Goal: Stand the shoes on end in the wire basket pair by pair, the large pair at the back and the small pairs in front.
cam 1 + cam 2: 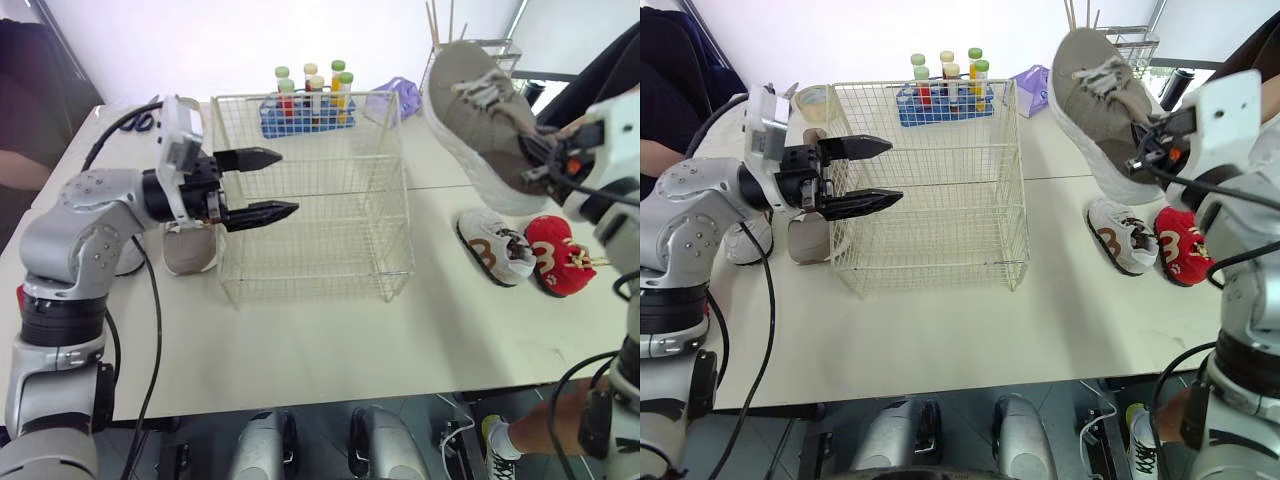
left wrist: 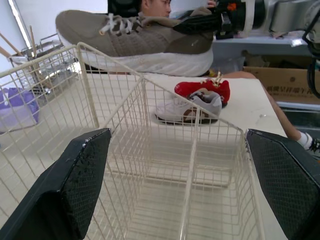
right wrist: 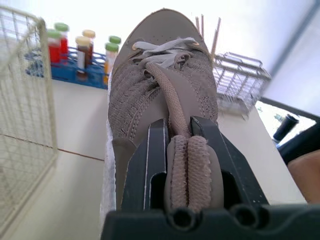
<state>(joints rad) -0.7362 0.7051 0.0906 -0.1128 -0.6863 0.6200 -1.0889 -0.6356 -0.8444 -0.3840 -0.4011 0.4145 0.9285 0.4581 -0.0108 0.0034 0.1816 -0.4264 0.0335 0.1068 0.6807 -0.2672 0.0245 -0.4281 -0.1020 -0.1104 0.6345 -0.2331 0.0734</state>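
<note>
A cream wire basket stands mid-table with nothing in it. My left gripper is open at the basket's left wall, its fingers pointing toward the wires. My right gripper is shut on the heel of a large grey shoe, held in the air to the right of the basket with its toe pointing to the back. The right wrist view shows the heel collar pinched between the fingers. A small white-and-brown shoe and a small red shoe lie on the table at right. A second grey shoe sits left of the basket.
A blue rack of capped tubes and a purple object stand behind the basket. A wire rack is at the back right. A white shoe lies at the far left. A person's leg is by the table's right front corner.
</note>
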